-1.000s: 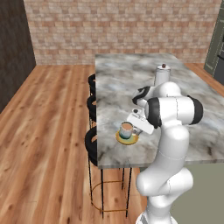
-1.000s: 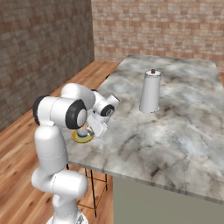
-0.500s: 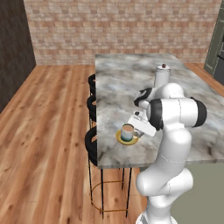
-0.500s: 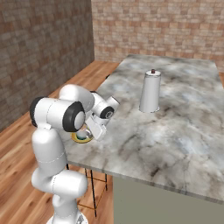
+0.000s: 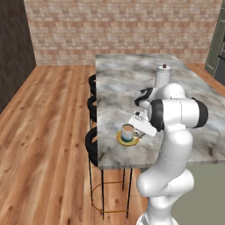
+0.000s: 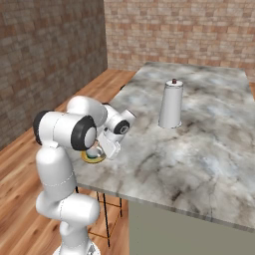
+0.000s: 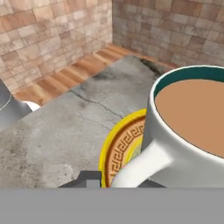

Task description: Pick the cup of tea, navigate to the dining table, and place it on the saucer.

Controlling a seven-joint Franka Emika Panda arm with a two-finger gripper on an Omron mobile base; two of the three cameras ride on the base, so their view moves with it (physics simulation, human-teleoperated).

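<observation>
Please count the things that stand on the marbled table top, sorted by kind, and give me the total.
Cup of tea: 1
Saucer, yellow, under the cup: 1
Tall white lidded cylinder: 1
Total on the dining table: 3

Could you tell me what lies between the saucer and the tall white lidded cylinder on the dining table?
Besides the arm's wrist beside the saucer, only bare marbled dining table up to the cylinder, in the right base view.
</observation>
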